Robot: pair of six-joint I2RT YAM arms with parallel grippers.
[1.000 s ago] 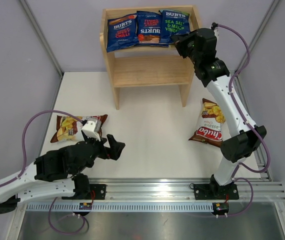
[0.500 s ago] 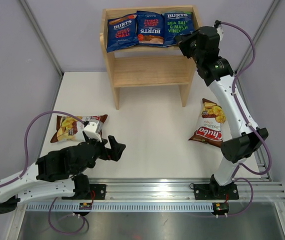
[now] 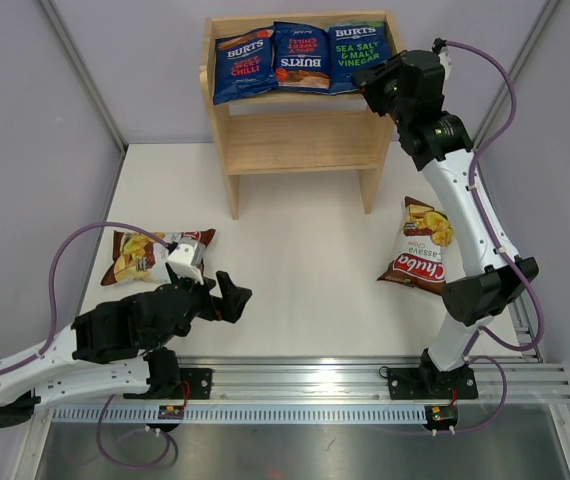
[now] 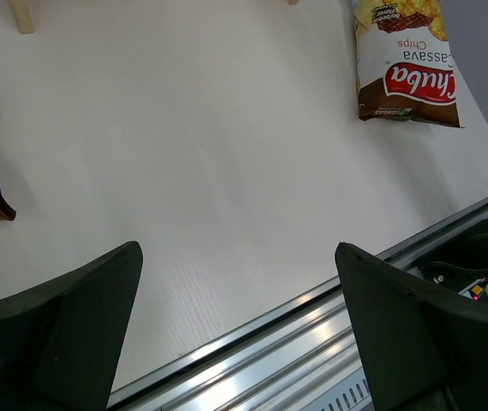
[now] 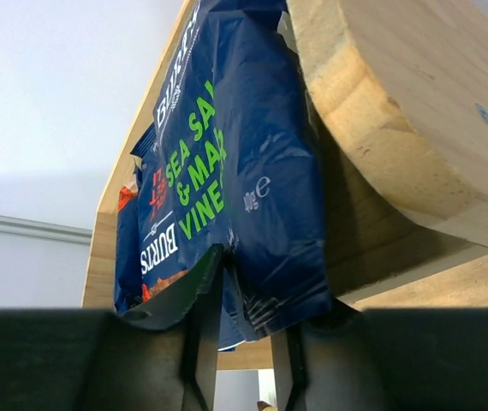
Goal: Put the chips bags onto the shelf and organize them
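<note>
3/5 done: BURTS bags (image 3: 300, 55) sat on shelf (image 3: 295, 140) top, left Chuba bag (image 3: 150, 255) and right Chuba bag (image 3: 420, 250) lay on desk (image 3: 305, 260); left end effector (image 3: 233, 298) was wide and empty, right end effector (image 5: 244, 300) narrow at the green-lettered bag (image 5: 252, 171), grip unclear.

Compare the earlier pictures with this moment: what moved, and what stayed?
The right end effector shifted rightward along the top of the shelf, and the green-lettered bag slid right with it. The left end effector, both Chuba bags and the shelf stayed put.

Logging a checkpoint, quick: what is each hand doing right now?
Left hand: open, holding nothing.
Right hand: opening at the lower edge of the green-lettered BURTS bag.
</note>
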